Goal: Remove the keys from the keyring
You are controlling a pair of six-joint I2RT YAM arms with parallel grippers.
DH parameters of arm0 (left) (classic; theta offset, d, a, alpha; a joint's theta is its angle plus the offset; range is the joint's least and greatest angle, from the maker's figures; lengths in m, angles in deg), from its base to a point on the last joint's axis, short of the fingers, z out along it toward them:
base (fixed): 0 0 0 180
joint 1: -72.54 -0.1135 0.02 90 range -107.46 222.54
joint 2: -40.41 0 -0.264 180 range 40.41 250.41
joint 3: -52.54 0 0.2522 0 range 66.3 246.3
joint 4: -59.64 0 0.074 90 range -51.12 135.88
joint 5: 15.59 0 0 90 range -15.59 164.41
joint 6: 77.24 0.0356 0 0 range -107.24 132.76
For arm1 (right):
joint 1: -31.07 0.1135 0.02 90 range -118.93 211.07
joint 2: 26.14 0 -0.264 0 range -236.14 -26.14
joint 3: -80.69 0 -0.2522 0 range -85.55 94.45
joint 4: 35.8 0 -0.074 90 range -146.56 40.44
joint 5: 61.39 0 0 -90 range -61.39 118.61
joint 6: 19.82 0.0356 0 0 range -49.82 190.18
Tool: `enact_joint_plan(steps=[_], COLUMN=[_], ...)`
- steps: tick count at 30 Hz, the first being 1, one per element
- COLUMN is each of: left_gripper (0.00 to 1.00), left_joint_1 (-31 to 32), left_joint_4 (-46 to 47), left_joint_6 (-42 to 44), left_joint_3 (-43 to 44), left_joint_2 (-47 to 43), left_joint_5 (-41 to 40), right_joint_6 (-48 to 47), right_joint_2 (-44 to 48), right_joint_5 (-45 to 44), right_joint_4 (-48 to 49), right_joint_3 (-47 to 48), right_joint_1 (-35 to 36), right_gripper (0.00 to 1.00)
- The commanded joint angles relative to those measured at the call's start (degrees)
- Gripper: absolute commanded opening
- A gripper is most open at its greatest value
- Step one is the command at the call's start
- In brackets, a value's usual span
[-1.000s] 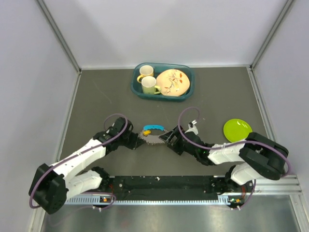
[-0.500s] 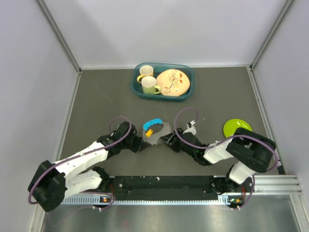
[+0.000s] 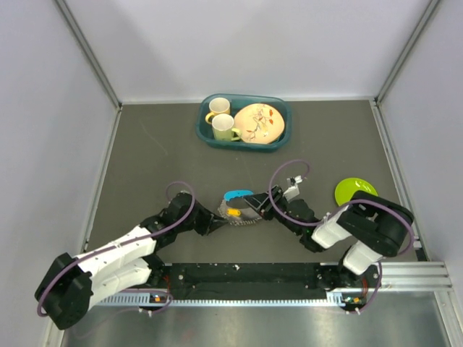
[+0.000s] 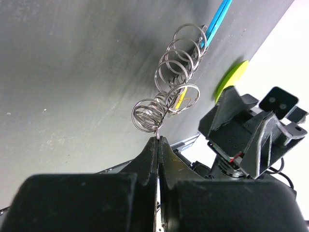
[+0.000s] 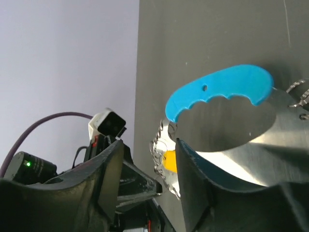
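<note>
The keys (image 3: 240, 211) hang as a small silvery bunch between the two arms, with a teal-blue head piece (image 3: 237, 194) and an orange-yellow one (image 3: 233, 212). My left gripper (image 3: 215, 223) is shut on the end loop of the keyring (image 4: 166, 96), a chain of thin wire rings, and pinches it at the fingertips (image 4: 158, 139). My right gripper (image 3: 259, 207) faces it from the right. In the right wrist view its jaws stand apart (image 5: 149, 141). The blue head (image 5: 217, 92), a silvery blade (image 5: 251, 140) and the yellow piece (image 5: 169, 162) lie just past its right finger.
A teal basin (image 3: 205, 130) at the back holds two mugs (image 3: 221, 119) and a patterned plate (image 3: 257, 123). A green plate (image 3: 355, 193) lies on the right of the table. Grey walls close in both sides, and a metal rail (image 3: 246, 278) runs along the near edge.
My right gripper's jaws have narrowed from wide apart and it has risen over the keys. The bunch and my left gripper shifted slightly right and toward the near edge.
</note>
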Motion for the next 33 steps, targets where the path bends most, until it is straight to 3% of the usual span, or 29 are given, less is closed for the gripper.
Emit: enact_joint_plan(steps=[1,4,8,10,11,14,20,33], left_gripper=[0.0,0.0,0.0,0.0,0.0,0.0,0.0,0.0], left_joint_1=[0.33,0.33,0.33,0.33,0.33,0.42,0.95,3.5], left_joint_4=[2.2,0.25,0.42,0.86,0.95,1.12,4.2,7.45], left_joint_6=[-2.1,-3.67,-9.65,-11.32,-11.76,-13.35,-16.16,-17.57], left_joint_3=[1.09,2.24,1.27,1.1,1.27,1.71,1.36,1.8], left_joint_2=[-2.32,-1.8,-0.48,0.14,0.31,0.4,0.05,2.77], left_joint_5=[-0.7,-1.67,-0.36,-0.18,-0.18,-0.35,0.0,1.14], right_joint_6=[2.19,0.0,6.67,8.25,8.52,9.66,15.02,20.47], right_joint_2=[3.03,8.47,16.65,21.21,22.8,25.71,20.73,-3.0], right_joint_5=[2.81,3.08,2.55,0.28,-0.6,-5.0,-6.15,-5.71], right_joint_4=[0.29,-8.02,-22.39,-26.16,-33.32,-39.53,-33.84,-1.43], right_joint_3=[-2.55,-4.05,-4.66,-4.31,-2.74,-1.67,-4.84,-3.08], right_joint_1=[0.26,0.7,1.58,3.6,4.39,6.94,7.3,7.21], right_gripper=[0.51,0.56,0.67,0.73,0.75,0.78,0.83,0.84])
